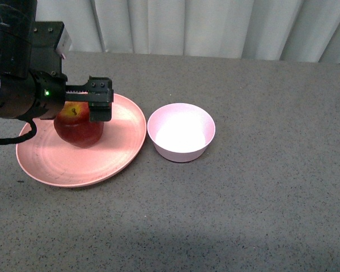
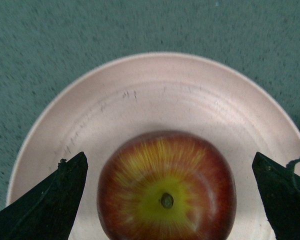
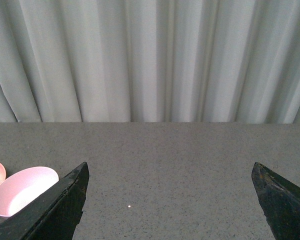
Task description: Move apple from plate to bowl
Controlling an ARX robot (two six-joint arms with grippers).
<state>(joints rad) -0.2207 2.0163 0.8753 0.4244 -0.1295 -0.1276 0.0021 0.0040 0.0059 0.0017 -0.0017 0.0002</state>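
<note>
Left pincer (image 2: pixel 167 200) spread wide astride the apple (image 2: pixel 166 187), gripping nothing.

The left wrist view shows its two dark fingers (image 2: pixel 47 202) standing clear of the apple on either side, with plate (image 2: pixel 140 95) visible in both gaps. In the front view the apple sits stem up near the plate's middle, a little toward 12 o'clock. The bowl (image 1: pixel 181 133) stands just beside the plate at 3 o'clock on the grey table (image 1: pixel 260 215). The right pincer (image 3: pixel 167 200) appears only in its own wrist view, jaws just as wide apart, holding nothing, above the table and facing a pale curtain (image 3: pixel 150 60).
</note>
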